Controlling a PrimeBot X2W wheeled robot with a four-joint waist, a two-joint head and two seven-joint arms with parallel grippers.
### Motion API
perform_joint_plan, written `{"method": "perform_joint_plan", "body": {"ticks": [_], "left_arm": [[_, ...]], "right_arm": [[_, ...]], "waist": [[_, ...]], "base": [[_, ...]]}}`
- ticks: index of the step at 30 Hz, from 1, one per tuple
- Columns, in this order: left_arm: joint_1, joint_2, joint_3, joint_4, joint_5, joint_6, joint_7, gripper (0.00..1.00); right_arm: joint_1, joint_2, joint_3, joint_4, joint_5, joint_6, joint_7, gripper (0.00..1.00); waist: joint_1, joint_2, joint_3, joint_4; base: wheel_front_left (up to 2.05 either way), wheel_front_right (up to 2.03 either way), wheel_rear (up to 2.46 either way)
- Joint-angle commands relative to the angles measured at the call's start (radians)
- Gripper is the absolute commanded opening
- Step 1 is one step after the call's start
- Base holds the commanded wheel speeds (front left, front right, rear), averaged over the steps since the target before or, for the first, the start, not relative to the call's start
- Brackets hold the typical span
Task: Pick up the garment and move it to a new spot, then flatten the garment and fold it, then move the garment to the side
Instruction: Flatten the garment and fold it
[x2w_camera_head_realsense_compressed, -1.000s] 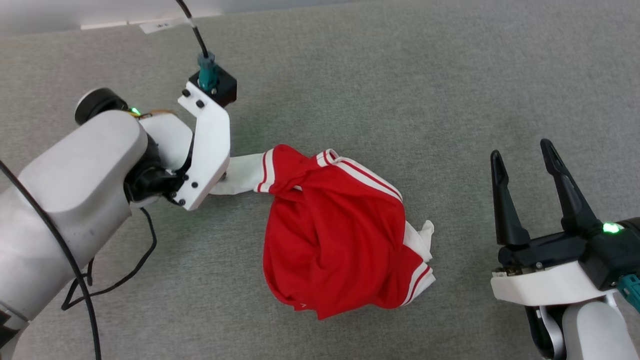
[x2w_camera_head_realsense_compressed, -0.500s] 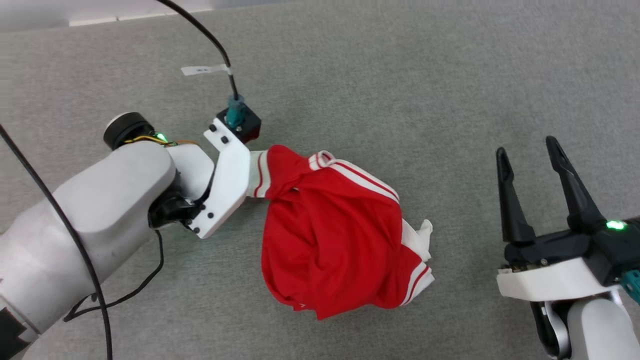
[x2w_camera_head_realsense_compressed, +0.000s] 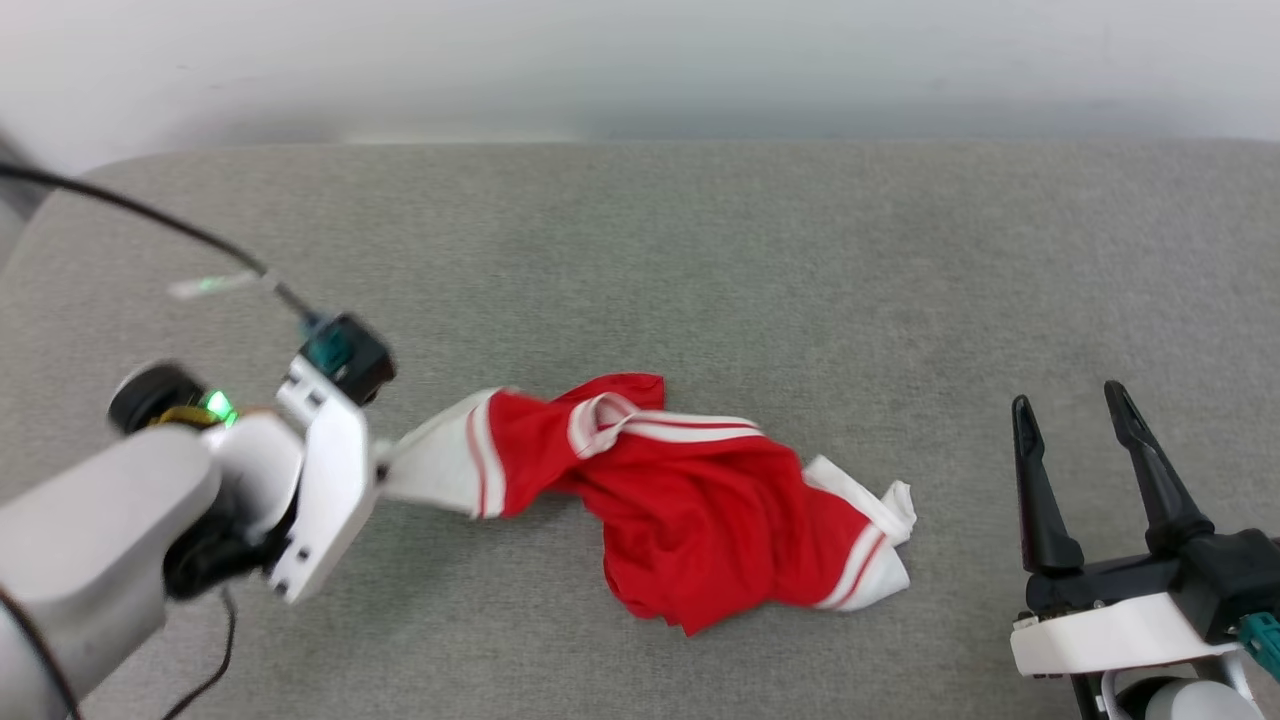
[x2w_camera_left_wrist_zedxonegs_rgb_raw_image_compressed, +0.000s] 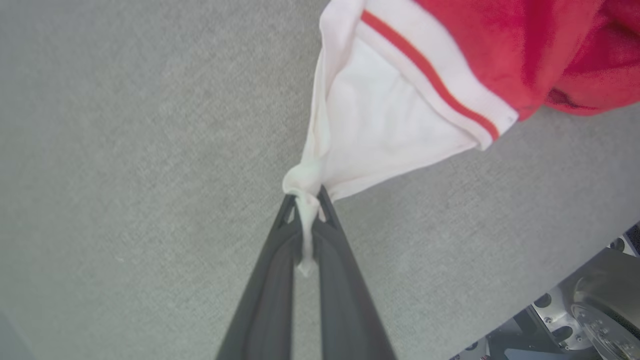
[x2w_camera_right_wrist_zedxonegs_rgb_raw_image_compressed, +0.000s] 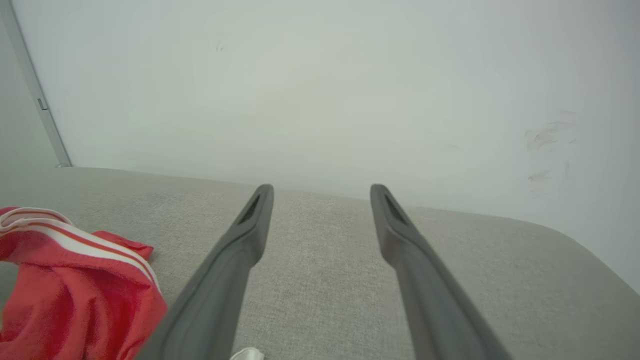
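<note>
The garment (x2w_camera_head_realsense_compressed: 700, 500) is a crumpled red T-shirt with white sleeves, lying at the middle of the grey surface. One white sleeve (x2w_camera_head_realsense_compressed: 440, 470) is stretched out to the left. My left gripper (x2w_camera_left_wrist_zedxonegs_rgb_raw_image_compressed: 306, 197) is shut on the bunched tip of that sleeve (x2w_camera_left_wrist_zedxonegs_rgb_raw_image_compressed: 395, 120), and its fingers are hidden behind the white wrist bracket (x2w_camera_head_realsense_compressed: 325, 490) in the head view. My right gripper (x2w_camera_head_realsense_compressed: 1068, 400) stands open at the lower right, apart from the garment and holding nothing. In the right wrist view the open right gripper (x2w_camera_right_wrist_zedxonegs_rgb_raw_image_compressed: 321, 189) has the garment (x2w_camera_right_wrist_zedxonegs_rgb_raw_image_compressed: 75, 285) at its lower left.
The grey fabric surface (x2w_camera_head_realsense_compressed: 800, 280) ends at a far edge against a pale wall (x2w_camera_head_realsense_compressed: 640, 60), with a rounded corner at the far left. A black cable (x2w_camera_head_realsense_compressed: 150, 215) runs from my left wrist. Part of the robot's base (x2w_camera_left_wrist_zedxonegs_rgb_raw_image_compressed: 595, 310) shows below the surface edge.
My left gripper has shut on the white sleeve and drawn it out to the left, so the garment lies longer and flatter. The head camera has tilted, bringing the wall into view.
</note>
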Motion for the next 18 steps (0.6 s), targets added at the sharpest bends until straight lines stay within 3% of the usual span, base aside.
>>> {"method": "perform_joint_plan", "body": {"ticks": [1,6,13,14,18], "left_arm": [[0.071,0.028,-0.001,0.011,-0.025,0.007,-0.027,0.0],[0.226,0.053,0.0,0.061,-0.077,0.036,-0.082,0.0],[0.365,0.017,-0.003,0.172,-0.124,0.054,-0.131,0.0],[0.359,-0.005,0.023,0.2,-0.117,0.068,-0.207,1.0],[0.332,0.013,0.072,0.178,-0.053,0.116,-0.385,1.0]], "right_arm": [[0.016,0.001,-0.002,-0.001,-0.002,-0.001,-0.002,1.0],[0.033,-0.002,0.003,0.001,-0.008,-0.001,-0.002,1.0],[0.045,-0.013,0.013,0.016,-0.014,-0.001,-0.002,1.0],[0.044,-0.022,0.009,0.025,-0.014,-0.001,-0.002,1.0],[0.003,-0.05,0.008,0.025,-0.018,-0.001,-0.002,1.0]], "waist": [[0.0,0.0,-0.037,0.038],[0.0,0.0,-0.041,0.042],[0.0,0.0,-0.045,0.027],[0.0,0.0,-0.063,0.029],[0.0,0.0,-0.09,0.029]], "base": [[0.0,0.0,0.0],[0.0,0.0,0.0],[0.0,0.0,0.0],[0.0,0.0,0.0],[0.0,0.0,0.0]]}}
